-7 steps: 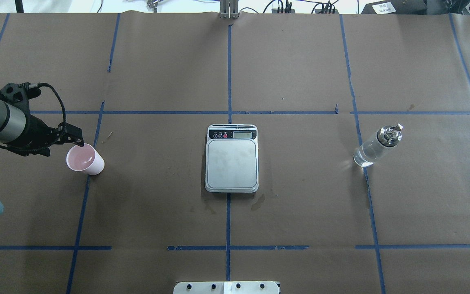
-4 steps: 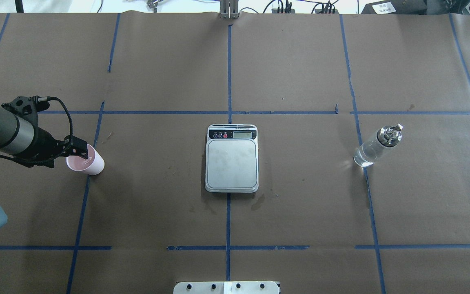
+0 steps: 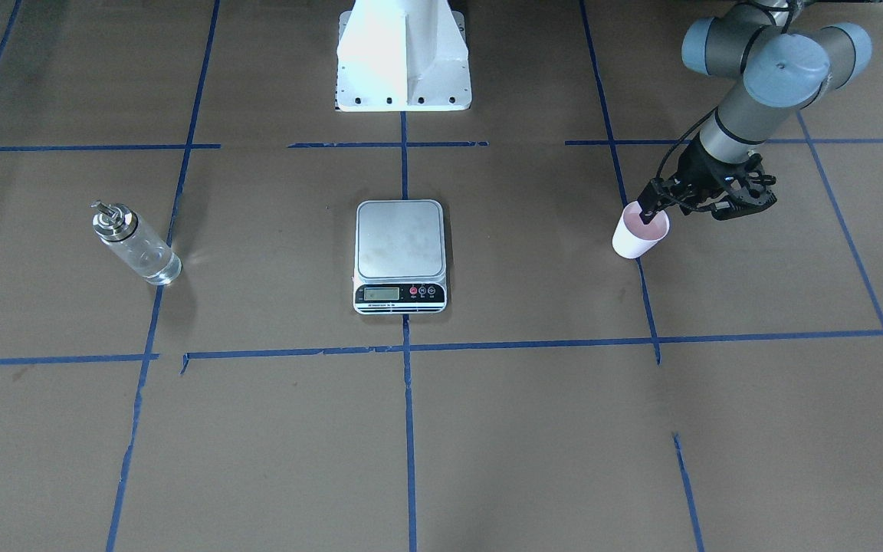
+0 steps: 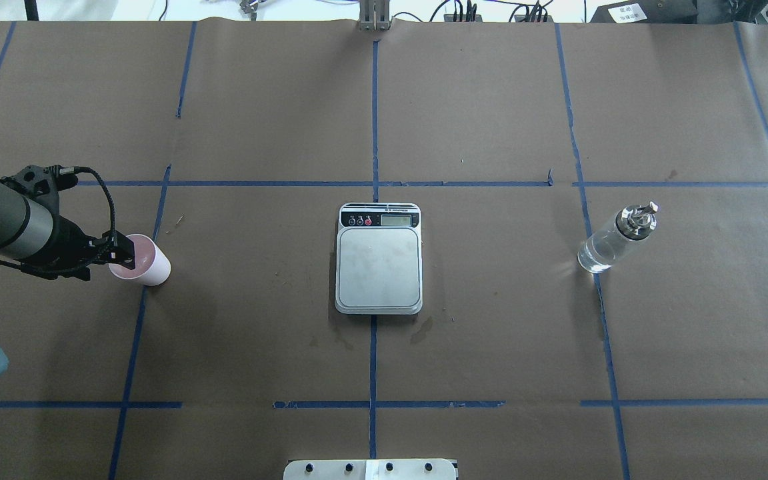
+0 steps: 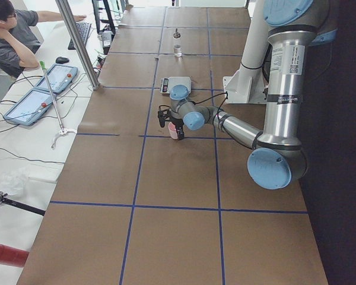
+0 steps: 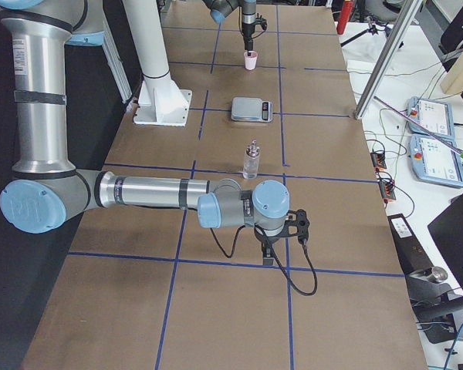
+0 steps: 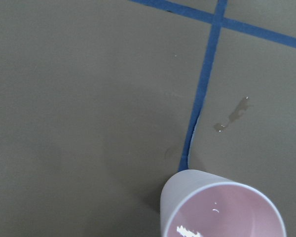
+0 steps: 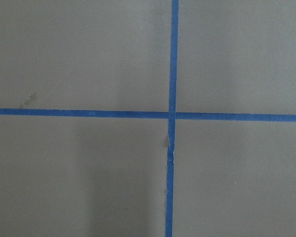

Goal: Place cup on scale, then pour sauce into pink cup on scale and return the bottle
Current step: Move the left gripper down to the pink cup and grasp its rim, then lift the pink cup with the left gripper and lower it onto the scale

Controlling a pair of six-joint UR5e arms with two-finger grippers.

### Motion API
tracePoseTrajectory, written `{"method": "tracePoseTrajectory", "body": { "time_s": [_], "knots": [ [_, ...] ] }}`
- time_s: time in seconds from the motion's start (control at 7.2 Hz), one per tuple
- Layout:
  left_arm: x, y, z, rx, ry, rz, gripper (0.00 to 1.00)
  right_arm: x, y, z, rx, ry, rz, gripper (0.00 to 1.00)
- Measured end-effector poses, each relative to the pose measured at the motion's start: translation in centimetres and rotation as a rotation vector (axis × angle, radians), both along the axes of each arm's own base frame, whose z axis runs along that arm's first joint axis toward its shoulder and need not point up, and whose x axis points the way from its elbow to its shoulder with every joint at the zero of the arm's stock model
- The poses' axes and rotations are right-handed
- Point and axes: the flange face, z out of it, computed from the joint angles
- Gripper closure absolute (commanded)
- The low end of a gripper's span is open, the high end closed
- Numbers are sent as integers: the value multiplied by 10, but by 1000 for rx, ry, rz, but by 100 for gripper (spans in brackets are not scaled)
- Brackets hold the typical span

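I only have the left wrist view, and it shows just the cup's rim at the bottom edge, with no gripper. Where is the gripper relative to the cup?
Observer: The left gripper is at the rim of the cup, on the side away from the scale.
Operator: Is anything on the scale yet?
Observer: No, nothing is on it. The cup stands on the table.
Operator: And the bottle?
Observer: The bottle stands upright on the other side of the scale, towards the robot's right, with nothing touching it.
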Motion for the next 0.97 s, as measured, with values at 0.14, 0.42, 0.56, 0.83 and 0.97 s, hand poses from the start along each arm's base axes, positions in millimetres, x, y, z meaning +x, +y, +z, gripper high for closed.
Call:
{"method": "tracePoseTrajectory", "body": {
  "time_s": [0.14,0.42,0.56,0.83,0.97],
  "knots": [
    [1,0,-1,0,1,1,96,0,0,0,1,1,0,0],
    [2,0,-4,2,5,2,100,0,0,-1,3,1,0,0],
    [-1,2,-9,7,12,1,100,0,0,-1,3,1,0,0],
    [-19,16,-55,4,15,3,100,-1,-1,-5,9,-11,-2,0],
    [-20,17,-93,-10,1,5,100,-2,-1,-7,12,-23,-3,0]
  ]
}}
